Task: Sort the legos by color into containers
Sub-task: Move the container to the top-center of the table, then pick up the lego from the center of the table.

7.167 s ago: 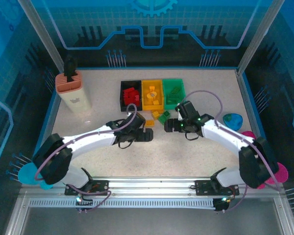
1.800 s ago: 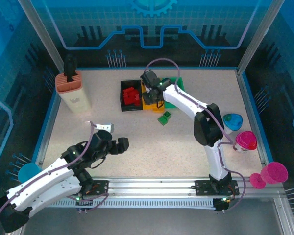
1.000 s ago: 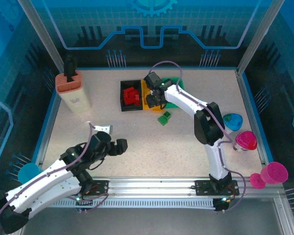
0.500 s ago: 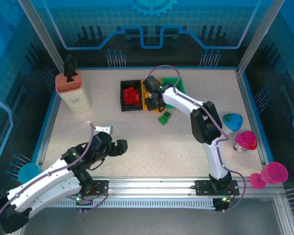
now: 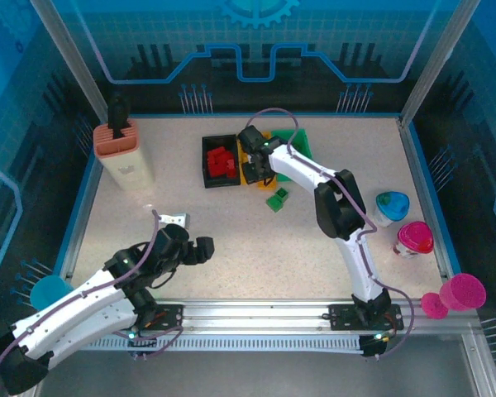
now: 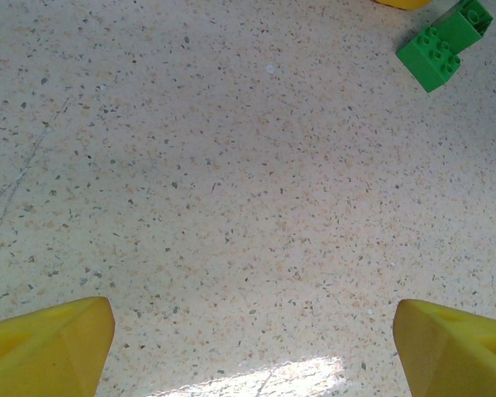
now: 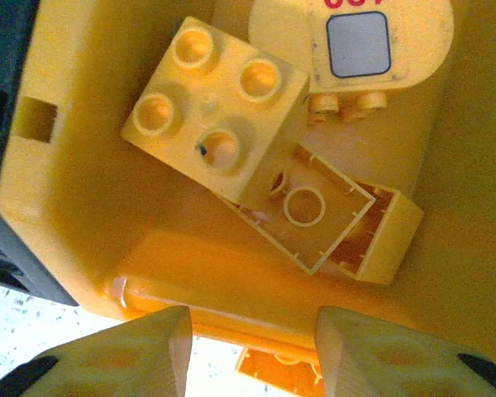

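Observation:
My right gripper (image 5: 259,172) hangs over the yellow-orange bin (image 5: 248,177). Its jaws stand apart above the bin's near wall (image 7: 231,281), gripping nothing. Inside the bin lie a square yellow brick (image 7: 219,103), an upturned hollow one (image 7: 322,219) and a round yellow piece (image 7: 355,41). An orange brick (image 7: 281,372) shows below the rim between the fingertips. The black bin (image 5: 208,169) holds red legos (image 5: 222,162). The green bin (image 5: 298,145) sits right of the arm. Two green legos (image 5: 276,198) (image 6: 442,41) lie on the table. My left gripper (image 5: 203,246) (image 6: 252,347) is open over bare table.
A salmon-and-cream holder (image 5: 124,153) with a black tool stands at the far left. A blue cup (image 5: 391,204) and pink cups (image 5: 413,238) (image 5: 461,291) sit at the right. A small white piece (image 5: 175,217) lies near my left gripper.
My right gripper has moved over the yellow-orange bin and its jaws have narrowed; the right elbow swung left. The left arm has moved left and risen a little.

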`<state>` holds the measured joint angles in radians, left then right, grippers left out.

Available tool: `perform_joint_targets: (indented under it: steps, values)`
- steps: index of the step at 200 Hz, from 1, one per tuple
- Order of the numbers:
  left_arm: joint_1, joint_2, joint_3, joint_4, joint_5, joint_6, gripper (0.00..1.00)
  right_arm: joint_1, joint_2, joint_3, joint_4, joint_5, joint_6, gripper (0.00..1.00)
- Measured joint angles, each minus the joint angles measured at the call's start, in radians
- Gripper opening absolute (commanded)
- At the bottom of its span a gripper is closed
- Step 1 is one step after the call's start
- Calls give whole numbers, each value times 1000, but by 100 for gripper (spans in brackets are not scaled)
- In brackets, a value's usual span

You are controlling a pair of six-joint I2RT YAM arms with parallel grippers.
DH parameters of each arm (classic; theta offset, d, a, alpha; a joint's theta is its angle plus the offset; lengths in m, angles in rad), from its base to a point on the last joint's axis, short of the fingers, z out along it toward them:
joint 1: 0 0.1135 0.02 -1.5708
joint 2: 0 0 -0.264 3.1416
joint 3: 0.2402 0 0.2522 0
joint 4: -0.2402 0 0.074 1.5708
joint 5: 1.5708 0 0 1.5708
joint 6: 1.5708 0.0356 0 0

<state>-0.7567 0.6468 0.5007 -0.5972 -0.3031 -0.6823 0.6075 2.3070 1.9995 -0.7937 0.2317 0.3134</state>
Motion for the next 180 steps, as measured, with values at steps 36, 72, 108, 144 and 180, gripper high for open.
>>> perform_joint_targets:
  steps: [36, 72, 108, 144, 180]
  values:
    - [0, -1, -1, 0, 0, 0, 89, 0, 40, 63, -10, 0, 0, 43]
    - [0, -16, -1, 0, -1, 0, 89, 0, 55, 95, -21, 0, 3, 44]
    - [0, -30, -1, -4, -3, 0, 88, 6, 37, 62, 5, 9, 21, 83]
    - [0, -42, -1, -5, -8, 0, 88, 20, -102, -141, 38, 69, 43, 87]
    - [0, -41, -1, -5, -8, 0, 88, 19, -206, -235, 65, 103, 79, 85]
